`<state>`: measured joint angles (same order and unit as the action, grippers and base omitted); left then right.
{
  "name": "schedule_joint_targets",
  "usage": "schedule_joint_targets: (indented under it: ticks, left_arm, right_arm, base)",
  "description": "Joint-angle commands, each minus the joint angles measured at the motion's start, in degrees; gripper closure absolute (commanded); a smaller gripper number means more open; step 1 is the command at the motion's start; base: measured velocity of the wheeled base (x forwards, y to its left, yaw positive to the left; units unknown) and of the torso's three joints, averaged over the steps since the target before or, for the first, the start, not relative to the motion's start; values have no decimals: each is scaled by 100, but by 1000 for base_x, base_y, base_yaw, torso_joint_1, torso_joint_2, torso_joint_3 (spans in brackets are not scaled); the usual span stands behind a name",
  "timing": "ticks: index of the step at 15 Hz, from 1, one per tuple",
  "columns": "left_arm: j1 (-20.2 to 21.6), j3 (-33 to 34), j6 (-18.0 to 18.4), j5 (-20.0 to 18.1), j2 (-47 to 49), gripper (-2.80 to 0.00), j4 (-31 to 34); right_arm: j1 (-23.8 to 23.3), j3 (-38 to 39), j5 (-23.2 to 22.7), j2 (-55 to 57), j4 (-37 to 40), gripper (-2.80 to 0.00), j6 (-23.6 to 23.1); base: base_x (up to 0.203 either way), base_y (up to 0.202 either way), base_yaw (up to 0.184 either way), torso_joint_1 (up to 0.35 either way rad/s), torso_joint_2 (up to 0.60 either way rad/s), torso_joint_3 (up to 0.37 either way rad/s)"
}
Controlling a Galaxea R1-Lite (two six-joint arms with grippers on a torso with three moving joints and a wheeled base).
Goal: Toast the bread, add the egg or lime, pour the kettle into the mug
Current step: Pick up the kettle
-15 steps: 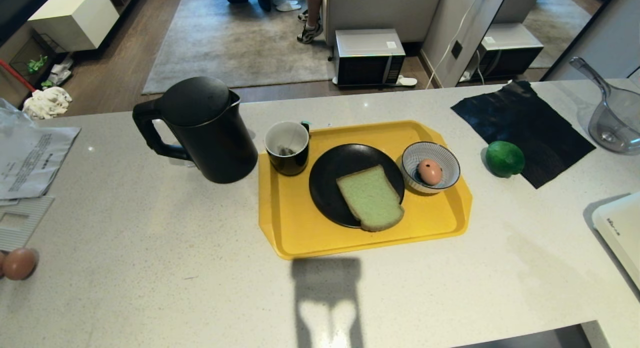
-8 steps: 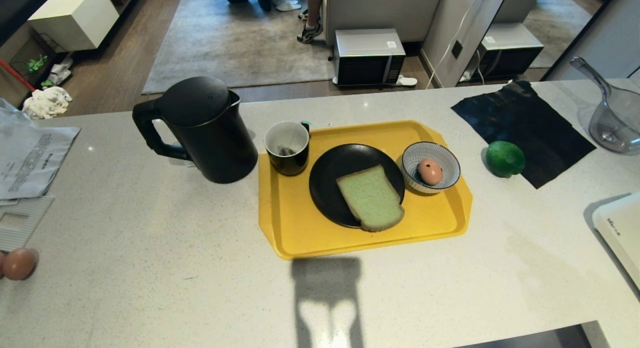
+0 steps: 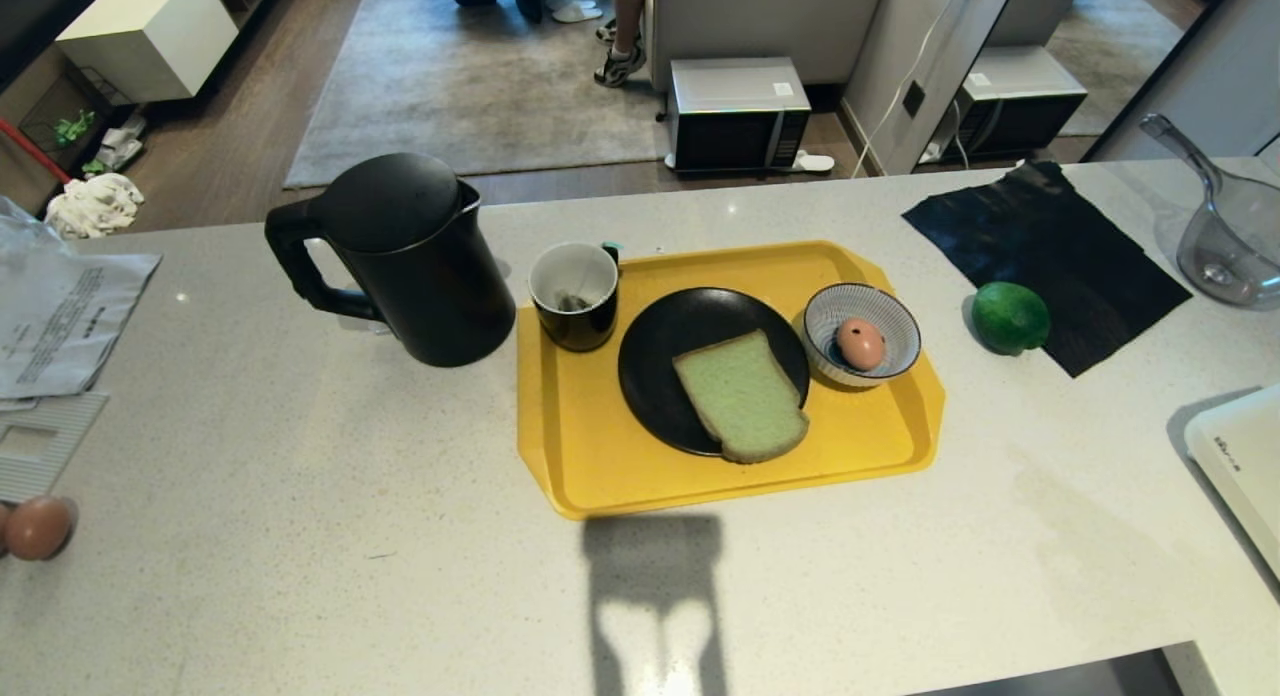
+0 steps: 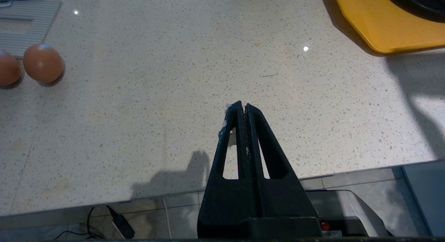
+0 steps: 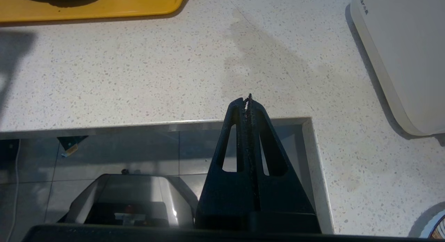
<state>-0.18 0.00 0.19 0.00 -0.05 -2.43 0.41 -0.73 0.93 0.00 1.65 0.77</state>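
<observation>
On the yellow tray (image 3: 600,466) a pale green bread slice (image 3: 741,395) lies on a black plate (image 3: 665,351). The pinkish egg (image 3: 860,343) rests in a blue-striped bowl (image 3: 893,316) on the tray's right. The black mug (image 3: 575,296) with a teabag stands at the tray's back left corner. Left of it stands the black kettle (image 3: 405,259). The lime (image 3: 1010,317) lies on the counter right of the tray. Neither arm shows in the head view. My left gripper (image 4: 242,106) is shut and empty over the counter's near edge, as is my right gripper (image 5: 247,100).
Two plain brown eggs (image 4: 42,63) lie at the counter's left edge beside papers (image 3: 60,316). A black cloth (image 3: 1050,256) and a clear jug (image 3: 1230,236) sit back right; a white appliance (image 3: 1240,456) stands at the right. A person's legs (image 3: 625,36) show beyond the counter.
</observation>
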Motion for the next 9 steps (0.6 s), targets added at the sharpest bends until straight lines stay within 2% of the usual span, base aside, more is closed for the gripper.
schedule_joint_targets:
  ticks: [1, 9]
  left_arm:
    - [1, 97, -1, 0, -13, 0, -4]
    - [1, 88, 96, -35, -13, 0, 7]
  right_arm:
    - [2, 3, 1, 5, 2, 0, 2]
    - [2, 3, 1, 5, 2, 0, 2]
  base:
    - [0, 0, 0, 0, 0, 0]
    - [0, 0, 0, 0, 0, 0]
